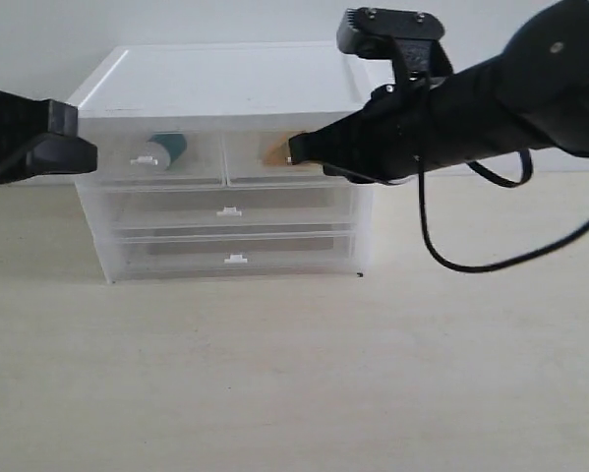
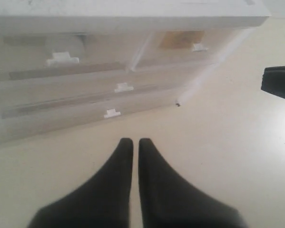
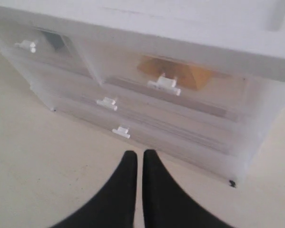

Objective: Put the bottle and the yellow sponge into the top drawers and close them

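Flanking the cabinet (image 1: pixel 225 74) on the worktop (image 1: pixel 294 374), both arms face a job we judge all but finished. We see the bottle (image 1: pixel 162 149) inside the left top drawer (image 1: pixel 201 165). As far as the cloudy plastic lets us tell, it lies on its side, long axis running roughly 9 to 3 o'clock in the exterior view, pale end toward 9. The sponge (image 3: pixel 173 71) sits in the right top drawer (image 3: pixel 218 95), just behind its tab (image 3: pixel 164 84), long side across the drawer front. Both drawer fronts look flush with the frame, so we read them as closed, though a slight gap would be hard to spot.

The left end effector (image 1: pixel 83 152) is pinched fully together and empty. The bottle lies near it, at 3 o'clock from its tip, with the drawer wall between. The right end effector (image 1: pixel 296 149) is likewise pressed together with nothing in it, and the sponge lies at 9 o'clock, just beside it in that view. The right wrist view shows its tips apart from the drawer front, over bare worktop. Each arm reaches in from its own side, the right one trailing a cable (image 1: pixel 441 246). Each is nearest its own drawer, should a last push be needed.
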Tool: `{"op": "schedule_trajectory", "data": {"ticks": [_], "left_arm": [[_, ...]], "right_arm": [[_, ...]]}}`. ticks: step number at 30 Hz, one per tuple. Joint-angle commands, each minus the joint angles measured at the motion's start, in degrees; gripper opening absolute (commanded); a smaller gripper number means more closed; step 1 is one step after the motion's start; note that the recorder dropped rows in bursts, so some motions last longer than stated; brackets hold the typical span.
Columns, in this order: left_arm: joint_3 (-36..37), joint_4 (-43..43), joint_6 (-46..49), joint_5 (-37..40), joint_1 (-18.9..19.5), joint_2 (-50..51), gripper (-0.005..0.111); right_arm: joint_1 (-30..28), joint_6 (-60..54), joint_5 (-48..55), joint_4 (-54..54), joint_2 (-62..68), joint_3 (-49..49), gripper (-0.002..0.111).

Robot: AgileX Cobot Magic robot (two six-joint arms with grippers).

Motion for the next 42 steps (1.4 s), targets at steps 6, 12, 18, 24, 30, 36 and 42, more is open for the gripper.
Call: {"op": "schedule_trajectory", "data": {"ticks": [6, 12, 18, 24, 30, 36, 42], "left_arm": [[23.0, -23.7, 20.1, -2.7, -0.2, -26.7, 0.004], [32.6, -27.3, 20.3, -3.6, -0.2, -41.1, 0.004], [38.7, -27.9, 20.3, -2.5, -0.2, -50.0, 0.004], [43.0, -28.4, 20.2, 1.6, -0.2, -54.6, 0.004], [45.6, -28.3, 20.3, 2.8, -0.2, -55.0, 0.004], [45.6, -28.3, 20.3, 2.4, -0.2, -55.0, 0.004], [45.6, -28.3, 20.3, 2.4, -0.2, -55.0, 0.004]], "right_arm": [[-0.3, 0.1, -10.4, 2.0, -19.8, 20.9, 0.000], [-0.3, 0.2, -10.3, 3.1, -33.8, 30.9, 0.000], [-0.3, 0.8, -4.3, 3.4, -44.6, 35.2, 0.000], [-0.4, 0.8, 2.9, 3.4, -50.4, 35.3, 0.000], [-0.4, 0.8, 3.0, 3.4, -52.6, 35.3, 0.000], [-0.4, 1.0, 2.9, 3.4, -52.6, 35.3, 0.000], [-0.4, 1.0, 2.9, 3.4, -52.6, 35.3, 0.000]]}}
